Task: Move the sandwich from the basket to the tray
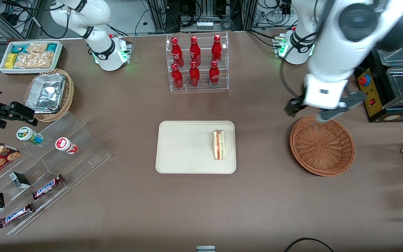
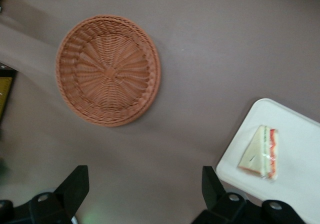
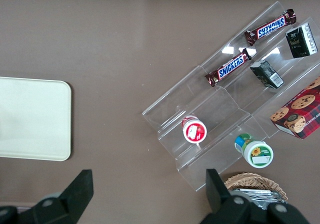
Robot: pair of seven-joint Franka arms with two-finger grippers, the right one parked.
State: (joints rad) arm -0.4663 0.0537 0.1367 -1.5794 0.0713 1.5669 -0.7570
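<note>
Your end effector (image 1: 322, 110) hung spread open and empty above the 12 o'clock rim of the basket (image 1: 322, 146), seen from the front; in the left wrist view its 2 dark fingers (image 2: 75, 186) stood well apart with only bare bench (image 1: 257, 196) between them. The sandwich (image 1: 219, 144) lay on the tray (image 1: 184, 147), close to the tray's 3 o'clock edge, the edge nearest the basket, which reads to me as a short carry ended just inside the rim. It rested on its edge with the pink and green filling edge showing. The basket held nothing, so I judge that your placing was done and that the arm was moving high up so nothing could drag the wedge. For readable writing, you had 2 bars marked SNICKERS (image 1: 47, 186) on the clear stepped stand (image 1: 82, 154) toward the parked arm's end of the bench. The 6 red bottles (image 1: 194, 63) in the clear rack at the tray's 12 o'clock carried white script too small to read.
</note>
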